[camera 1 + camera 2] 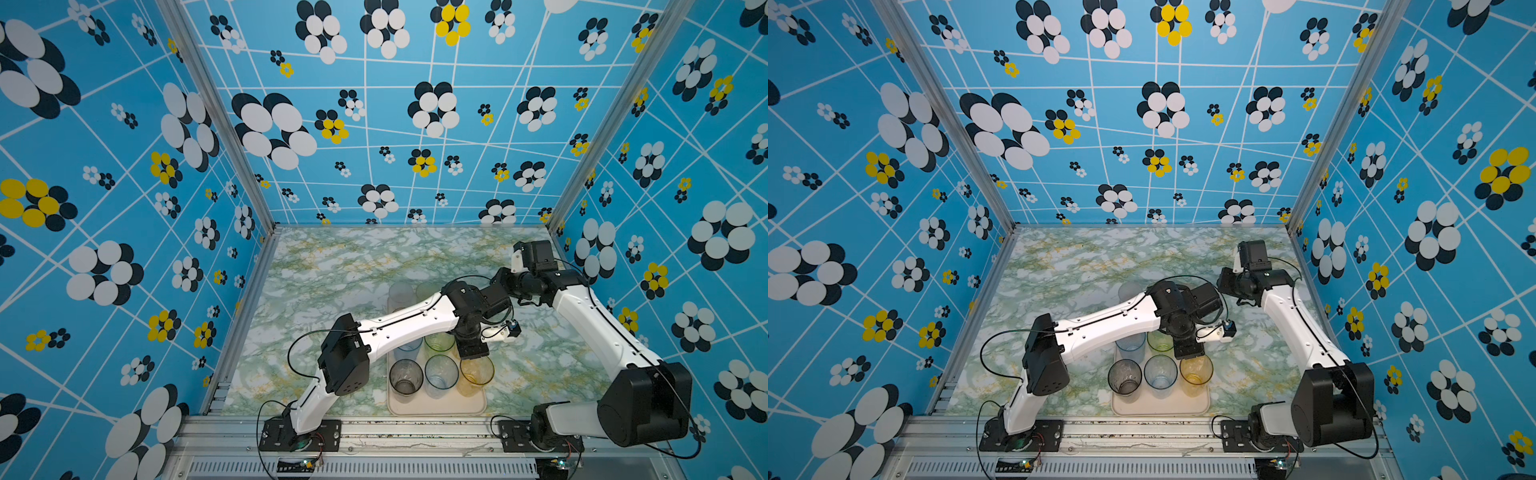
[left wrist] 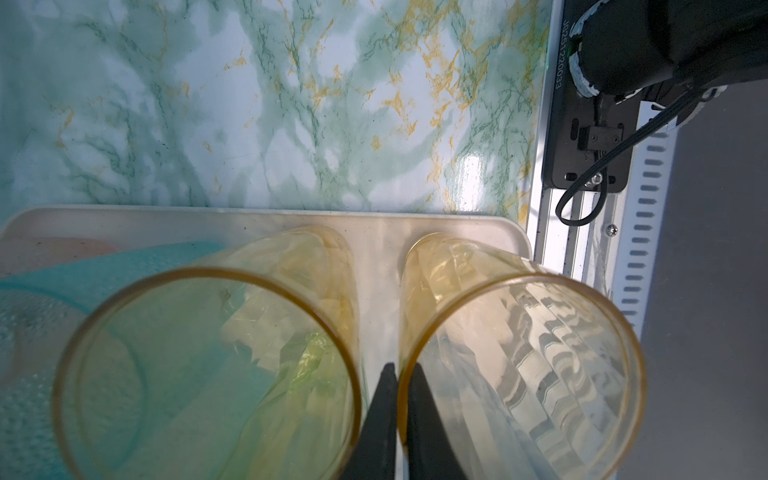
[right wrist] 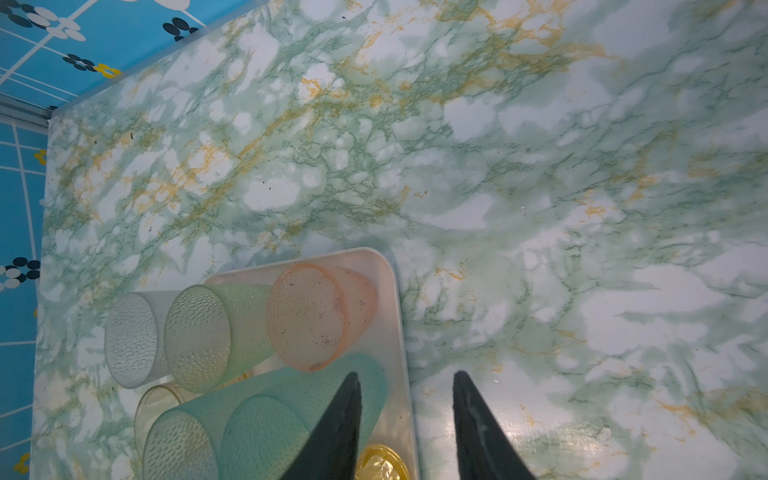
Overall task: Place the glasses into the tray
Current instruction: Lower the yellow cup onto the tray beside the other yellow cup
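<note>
The cream tray lies at the table's front middle with several glasses upright in it. My left gripper is shut on the rim of the front-right amber glass: one finger is inside it and one outside. A second amber glass stands right beside it. A smoky grey glass and a clear blue glass fill the front row. My right gripper hangs open and empty above the tray's right rim, near a pink glass and teal glasses.
The left arm spans the tray's middle and hides glasses there. A frosted green glass and a whitish glass stand at the tray's far end. The metal front rail runs just below the tray. Patterned walls enclose three sides.
</note>
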Controlling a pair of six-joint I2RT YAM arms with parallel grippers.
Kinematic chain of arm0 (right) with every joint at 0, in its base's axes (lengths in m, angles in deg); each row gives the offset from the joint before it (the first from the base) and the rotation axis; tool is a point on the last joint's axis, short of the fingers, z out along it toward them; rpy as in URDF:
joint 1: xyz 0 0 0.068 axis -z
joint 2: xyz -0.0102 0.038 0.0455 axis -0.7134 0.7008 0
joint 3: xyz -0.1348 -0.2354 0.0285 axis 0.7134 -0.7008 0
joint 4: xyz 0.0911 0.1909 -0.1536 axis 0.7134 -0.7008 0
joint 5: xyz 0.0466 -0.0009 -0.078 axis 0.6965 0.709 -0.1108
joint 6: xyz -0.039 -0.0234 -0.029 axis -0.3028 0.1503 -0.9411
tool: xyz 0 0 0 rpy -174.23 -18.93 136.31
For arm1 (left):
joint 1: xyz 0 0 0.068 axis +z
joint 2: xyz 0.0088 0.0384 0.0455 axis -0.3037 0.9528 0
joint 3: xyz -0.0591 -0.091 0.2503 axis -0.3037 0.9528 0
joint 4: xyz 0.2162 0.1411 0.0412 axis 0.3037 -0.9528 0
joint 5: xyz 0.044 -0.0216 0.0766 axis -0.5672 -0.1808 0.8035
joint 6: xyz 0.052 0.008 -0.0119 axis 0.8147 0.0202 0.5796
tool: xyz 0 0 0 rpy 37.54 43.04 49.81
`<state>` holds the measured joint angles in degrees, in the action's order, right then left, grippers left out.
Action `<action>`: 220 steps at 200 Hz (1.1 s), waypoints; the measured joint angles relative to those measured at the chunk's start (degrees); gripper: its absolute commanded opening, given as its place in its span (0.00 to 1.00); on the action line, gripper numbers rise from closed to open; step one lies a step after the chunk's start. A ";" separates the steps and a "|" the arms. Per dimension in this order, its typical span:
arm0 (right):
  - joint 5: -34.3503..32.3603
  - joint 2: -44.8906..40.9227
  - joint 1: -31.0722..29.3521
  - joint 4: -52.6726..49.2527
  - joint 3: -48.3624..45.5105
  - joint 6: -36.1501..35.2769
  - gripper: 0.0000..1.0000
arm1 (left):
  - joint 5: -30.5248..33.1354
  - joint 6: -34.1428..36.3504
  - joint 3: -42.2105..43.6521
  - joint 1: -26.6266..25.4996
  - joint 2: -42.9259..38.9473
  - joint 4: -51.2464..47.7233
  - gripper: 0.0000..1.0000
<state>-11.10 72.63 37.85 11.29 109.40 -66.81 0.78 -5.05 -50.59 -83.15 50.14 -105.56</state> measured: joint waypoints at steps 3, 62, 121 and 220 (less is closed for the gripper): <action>0.02 0.00 0.00 0.00 0.00 0.00 0.39 | 0.00 0.00 0.00 0.00 0.00 0.00 0.11; 0.07 0.00 0.09 0.00 0.00 0.00 0.39 | -0.24 0.00 0.00 0.00 -0.31 -0.02 0.14; 0.22 0.00 0.20 -0.02 0.00 0.00 0.39 | -1.33 0.00 0.00 0.00 -1.18 -0.04 0.15; 0.22 0.00 0.20 -0.02 0.00 0.00 0.40 | -2.21 0.00 0.26 -0.02 -1.97 -0.04 0.15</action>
<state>-10.89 72.63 38.05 11.26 109.40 -66.81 -1.42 -5.05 -50.33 -83.17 48.18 -105.60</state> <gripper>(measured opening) 0.396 0.150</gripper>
